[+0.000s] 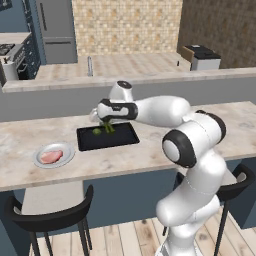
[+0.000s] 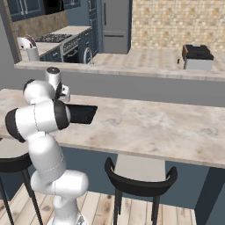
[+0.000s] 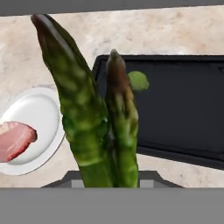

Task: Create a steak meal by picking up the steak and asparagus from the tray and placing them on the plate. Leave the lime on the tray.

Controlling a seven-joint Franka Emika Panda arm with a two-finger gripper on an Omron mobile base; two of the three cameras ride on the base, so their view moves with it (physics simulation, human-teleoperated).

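Asparagus point(image 3: 98, 127) stands clamped in the gripper point(image 1: 106, 121) at centre frame, above the tray point(image 1: 125, 140). Steak point(image 1: 51, 156) already lies on the plate point(image 1: 66, 159), lower left. Held only by their butts, the stalks could slip out or land on the lime point(image 3: 138, 81).

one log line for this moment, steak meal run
gripper: shut on asparagus, above tray | steak: on plate | lime: on tray | next: asparagus to plate

the asparagus point(image 3: 98, 127) partly hides the jaws, and the frame edge cuts the steak point(image 3: 15, 140).
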